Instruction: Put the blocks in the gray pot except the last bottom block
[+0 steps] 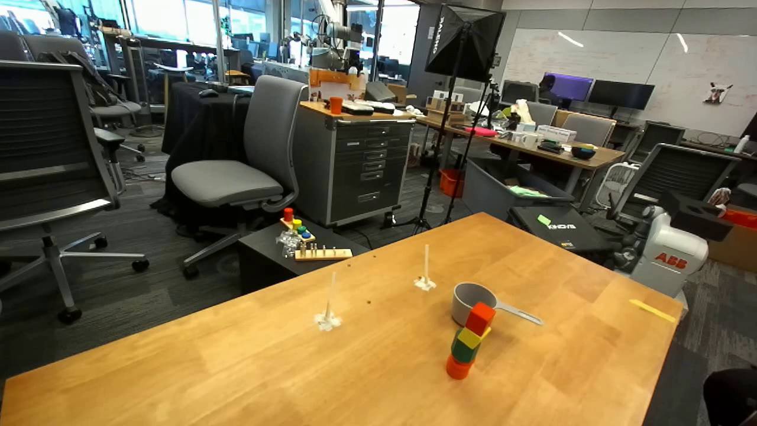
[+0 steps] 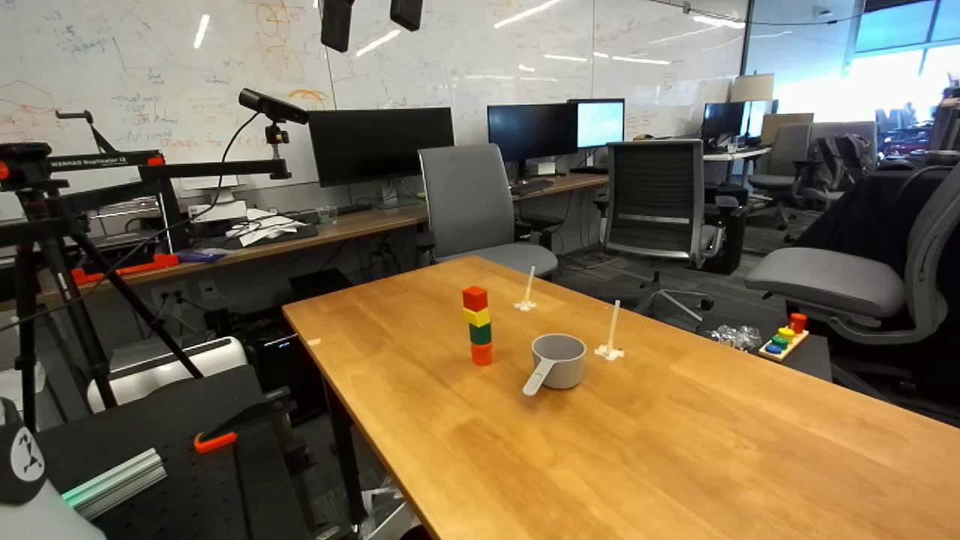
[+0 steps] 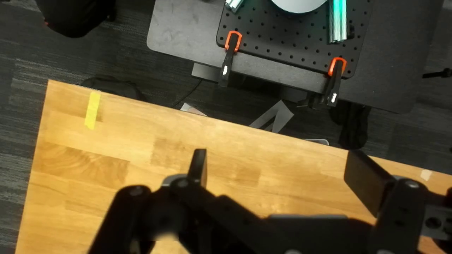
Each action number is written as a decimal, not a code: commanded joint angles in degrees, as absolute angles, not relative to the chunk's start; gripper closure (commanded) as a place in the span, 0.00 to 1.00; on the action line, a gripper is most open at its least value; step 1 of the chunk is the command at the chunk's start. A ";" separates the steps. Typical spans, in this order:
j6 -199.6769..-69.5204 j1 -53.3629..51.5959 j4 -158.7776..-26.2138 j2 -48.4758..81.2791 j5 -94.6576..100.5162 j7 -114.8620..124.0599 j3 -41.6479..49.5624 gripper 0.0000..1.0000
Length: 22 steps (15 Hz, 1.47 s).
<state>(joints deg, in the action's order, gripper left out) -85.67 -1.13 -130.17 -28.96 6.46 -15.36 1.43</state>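
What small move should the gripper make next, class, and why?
Probably bring the open gripper above the red cube. That cube sits topmost, above the yellow block, green block and orange-red block, outside the gray pot; the wrist view shows no block.

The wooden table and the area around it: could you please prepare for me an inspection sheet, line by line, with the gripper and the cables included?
Surface: wooden table, with yellow tape near a corner.
Job's things: stacked from the top down, red block, yellow block, green block, orange-red block; gray pot upright beside them, not touching.
Clutter: two thin sticks standing on whitish patches.
Gripper: jaws open, nothing between them.
Cables: a dark cable runs down from a black camera-like bar.
Surroundings: gray chairs, a drawer cabinet and a whiteboard with writing.
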 commanded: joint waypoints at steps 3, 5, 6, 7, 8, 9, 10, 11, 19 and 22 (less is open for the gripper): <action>-94.59 -2.48 -130.50 -27.02 7.19 -15.79 1.47 0.00; -99.47 -3.16 -130.34 -24.97 7.00 -14.64 0.32 0.00; -101.45 -3.61 -130.08 -23.46 6.98 -13.83 -0.54 0.00; -103.34 -4.07 -130.00 -22.22 6.93 -13.48 -1.18 0.00; -105.30 -4.54 -130.14 -20.66 6.98 -12.32 -2.21 0.00; -106.63 -5.00 -130.09 -19.19 6.88 -11.34 -3.07 0.00; -108.12 -5.52 -130.30 -17.71 6.97 -9.89 -4.20 0.00; -109.20 -5.98 -130.34 -16.22 7.08 -8.40 -5.26 0.00; -111.72 -7.57 -130.12 -8.45 8.60 -1.23 -9.07 0.00; -111.71 -7.58 -129.20 -6.82 8.83 -0.55 -9.14 0.00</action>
<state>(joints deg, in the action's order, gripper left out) -111.84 -7.23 -129.29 -6.84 8.80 -0.59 -9.45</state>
